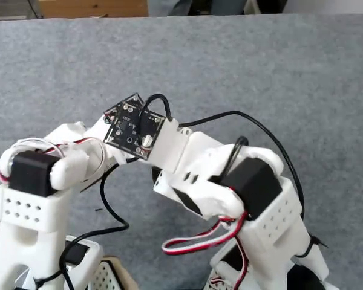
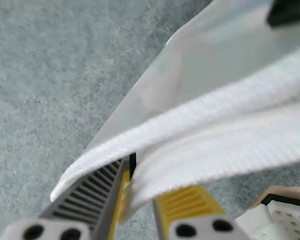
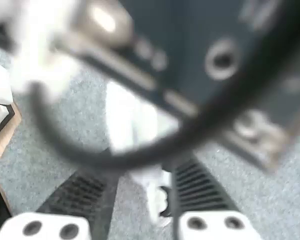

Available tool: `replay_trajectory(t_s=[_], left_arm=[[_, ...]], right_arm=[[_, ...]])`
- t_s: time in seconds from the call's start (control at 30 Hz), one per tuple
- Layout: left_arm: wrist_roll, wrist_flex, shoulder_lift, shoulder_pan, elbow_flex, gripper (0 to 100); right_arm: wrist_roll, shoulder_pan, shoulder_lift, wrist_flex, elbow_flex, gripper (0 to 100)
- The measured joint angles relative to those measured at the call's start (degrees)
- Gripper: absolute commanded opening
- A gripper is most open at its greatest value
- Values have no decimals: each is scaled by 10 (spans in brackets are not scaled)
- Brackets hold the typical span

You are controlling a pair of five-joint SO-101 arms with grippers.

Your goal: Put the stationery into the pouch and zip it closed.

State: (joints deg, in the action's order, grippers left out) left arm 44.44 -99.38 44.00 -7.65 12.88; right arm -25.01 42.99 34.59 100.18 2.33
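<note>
Clamping the white ribbed zip band [image 2: 225,120] of the pouch [image 2: 215,75] btwn a grey ridged pad [image 2: 90,197] and a yellow pad [image 2: 182,200], the left gripper [image 2: 140,182] grips the pouch by its edge. The pale, see-through body stretches away ahead of the fingers over the grey table [image 2: 50,75]. A small dark piece [image 2: 132,162], perhaps the zip pull, sits right at the tip of the grey ridged pad, too small to call for sure. Beside the yellow pad, back toward the wrist, a white perforated arm base [image 2: 285,217] stands on a brown plate [image 2: 275,192].

The right gripper [image 3: 142,172] hangs over the same table. A white strip [image 3: 152,195] w/ a dark spot lies straight ahead of it, in line w/ its middle. Whether it grips that strip can't be told. Close above it, a dark circuit board [image 3: 200,45] and a looping black cable [image 3: 140,155] cross in front.

Seen from overhead, the two white arms [image 1: 187,163] lean in and meet over mid-table, w/ the circuit board uppermost where they cross.
</note>
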Motion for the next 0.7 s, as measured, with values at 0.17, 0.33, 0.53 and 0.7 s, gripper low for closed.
replay_trajectory(t_s=[0.17, 0.33, 0.53, 0.7], left_arm=[[-15, 31, -1, 2, 28, 28], [-30, 56, 1, 4, 47, 28], [-37, 68, 0, 6, 48, 28], [-34, 68, 0, 6, 48, 28]], right_arm=[[-1, 0, 2, 5, 10, 187], [-1, 1, 39, 6, 10, 187], [-15, -46, 121, 8, -26, 188], [-45, -120, 193, 8, -99, 188]])
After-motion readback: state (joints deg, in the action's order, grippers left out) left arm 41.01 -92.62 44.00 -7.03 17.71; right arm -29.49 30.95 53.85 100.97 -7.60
